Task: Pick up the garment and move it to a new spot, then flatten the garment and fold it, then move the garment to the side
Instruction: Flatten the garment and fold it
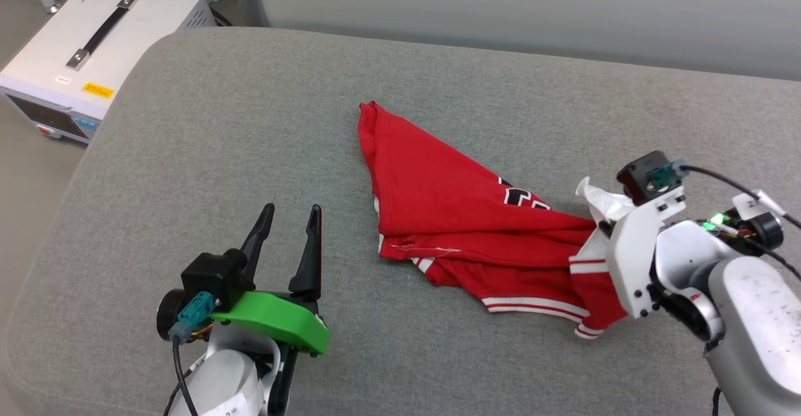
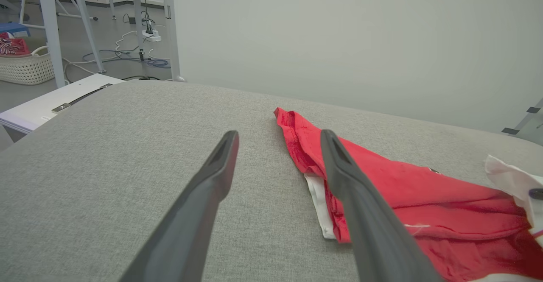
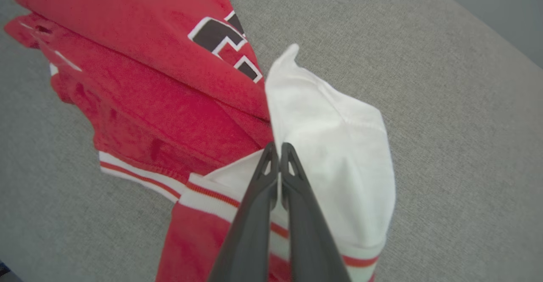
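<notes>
The garment (image 1: 438, 191), a red shirt with white sleeves and striped trim, lies crumpled on the grey padded surface (image 1: 219, 153). In the right wrist view my right gripper (image 3: 278, 148) is shut on the garment's white sleeve (image 3: 335, 146), with cloth pinched between the closed fingers. That arm's white wrist (image 1: 632, 259) sits at the garment's right end and lifts a white fold there. My left gripper (image 1: 291, 216) stands open over bare surface, left of the garment (image 2: 403, 188), with nothing between its fingers (image 2: 212, 171).
A white box with a black handle (image 1: 94, 34) stands off the surface's far left corner. On the floor beyond are metal legs, cables and a white basket (image 2: 23, 65). A pale wall runs behind the surface's far edge.
</notes>
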Motion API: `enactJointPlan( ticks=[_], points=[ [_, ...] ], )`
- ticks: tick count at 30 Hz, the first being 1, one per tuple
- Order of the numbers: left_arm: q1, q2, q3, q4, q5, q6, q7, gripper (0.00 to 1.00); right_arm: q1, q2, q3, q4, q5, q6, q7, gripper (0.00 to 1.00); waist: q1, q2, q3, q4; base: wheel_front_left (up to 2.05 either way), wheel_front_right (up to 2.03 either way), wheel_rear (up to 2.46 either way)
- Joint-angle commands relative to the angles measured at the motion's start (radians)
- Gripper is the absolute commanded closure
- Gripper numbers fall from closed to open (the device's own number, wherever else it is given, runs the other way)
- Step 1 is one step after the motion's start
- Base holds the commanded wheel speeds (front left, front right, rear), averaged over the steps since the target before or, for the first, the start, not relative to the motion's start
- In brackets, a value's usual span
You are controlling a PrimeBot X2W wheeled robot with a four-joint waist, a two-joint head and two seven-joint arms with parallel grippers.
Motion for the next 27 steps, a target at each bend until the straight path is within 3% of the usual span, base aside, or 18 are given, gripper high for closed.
enactJointPlan(
  ticks=[1,9,16,25,26,27],
  points=[
    [-0.003,-0.003,0.007,0.003,0.013,-0.007,-0.006,0.0,-0.018,-0.005,-0.027,-0.019,0.0,-0.001,-0.017,1.0,0.0,0.0,-0.009,-0.02,0.0,0.0,0.0],
    [0.001,-0.01,0.026,0.006,0.029,-0.02,-0.006,0.0,0.049,0.033,-0.321,-0.082,-0.04,-0.001,-0.074,1.0,0.0,0.0,-0.013,-0.064,0.0,0.0,0.0],
    [0.005,-0.013,0.032,0.014,0.036,-0.027,-0.006,0.0,0.173,0.075,-0.645,0.016,-0.071,-0.001,-0.145,1.0,0.0,0.0,-0.008,-0.078,0.0,0.0,0.0],
    [0.017,-0.01,0.036,0.019,0.037,-0.024,-0.006,0.0,0.31,0.173,-0.825,0.196,-0.073,-0.001,-0.242,1.0,0.0,0.0,-0.01,-0.088,0.0,0.0,0.0],
    [0.019,-0.01,0.036,0.019,0.036,-0.024,-0.006,0.0,0.317,0.188,-0.832,0.211,-0.073,-0.001,-0.259,0.8,0.0,0.0,-0.01,-0.088,0.0,0.0,0.0],
    [0.021,-0.01,0.036,0.02,0.036,-0.023,-0.006,0.0,0.319,0.196,-0.834,0.219,-0.074,-0.001,-0.279,0.55,0.0,0.0,-0.011,-0.089,0.0,0.0,0.0]
  ],
)
